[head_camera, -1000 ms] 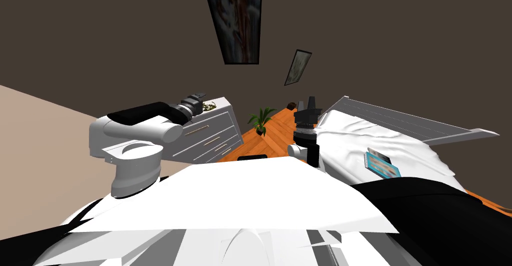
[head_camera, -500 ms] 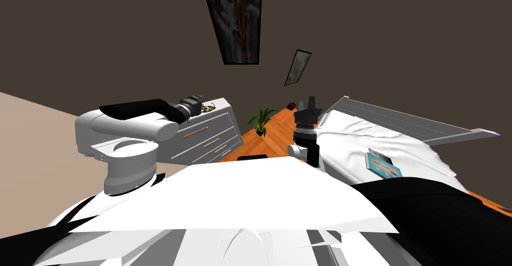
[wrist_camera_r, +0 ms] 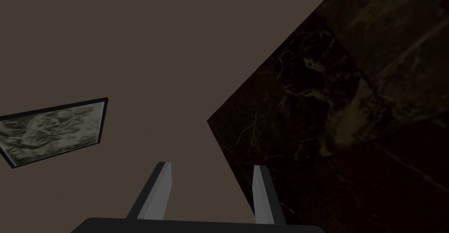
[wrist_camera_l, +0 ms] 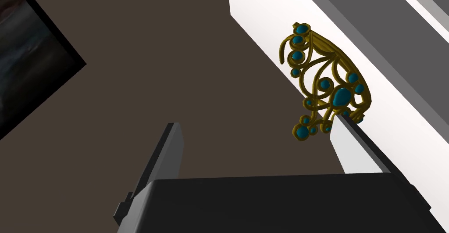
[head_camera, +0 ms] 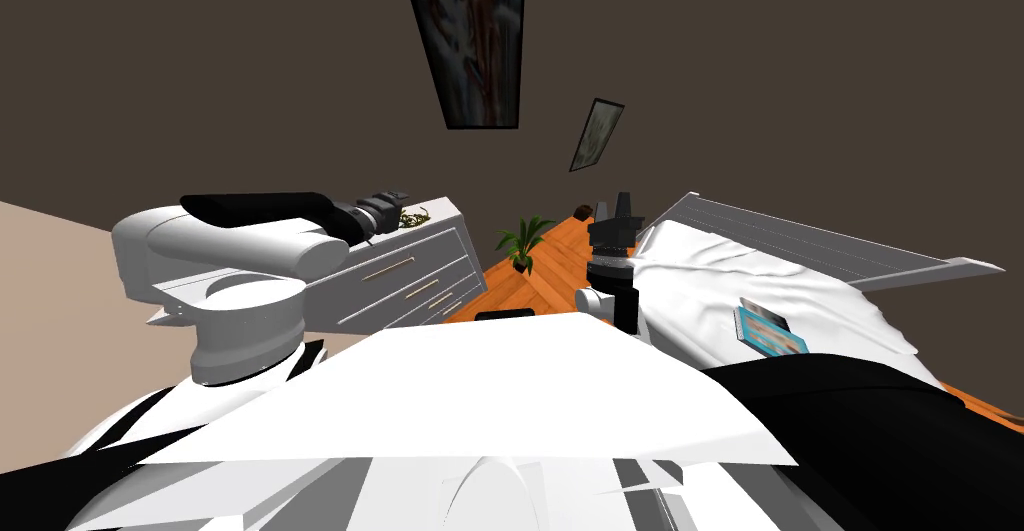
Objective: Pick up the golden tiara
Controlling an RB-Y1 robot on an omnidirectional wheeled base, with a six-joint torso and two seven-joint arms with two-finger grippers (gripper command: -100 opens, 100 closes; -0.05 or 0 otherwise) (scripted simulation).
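Note:
The golden tiara (wrist_camera_l: 326, 85), scrolled and set with blue stones, stands on the white top (wrist_camera_l: 267, 24) of a dresser. In the head view the tiara (head_camera: 414, 218) shows small on the dresser (head_camera: 420, 275) at my left. My left gripper (wrist_camera_l: 258, 149) is open right beside it. One fingertip (wrist_camera_l: 346, 131) reaches the tiara's near end, and the tiara lies outside the gap, past that finger. My left gripper (head_camera: 390, 205) hovers at the dresser's top edge. My right gripper (head_camera: 612, 207) points upward at the middle, open and holding nothing.
A bed (head_camera: 720, 275) with a white sheet lies to the right, with a blue book (head_camera: 768, 327) on it. A potted plant (head_camera: 522, 240) stands on the orange wood floor (head_camera: 560, 265) between dresser and bed. Dark walls rise behind.
My left arm's elbow and shoulder have swung outward to the left, while its gripper stayed by the tiara on the dresser. The right arm has not moved.

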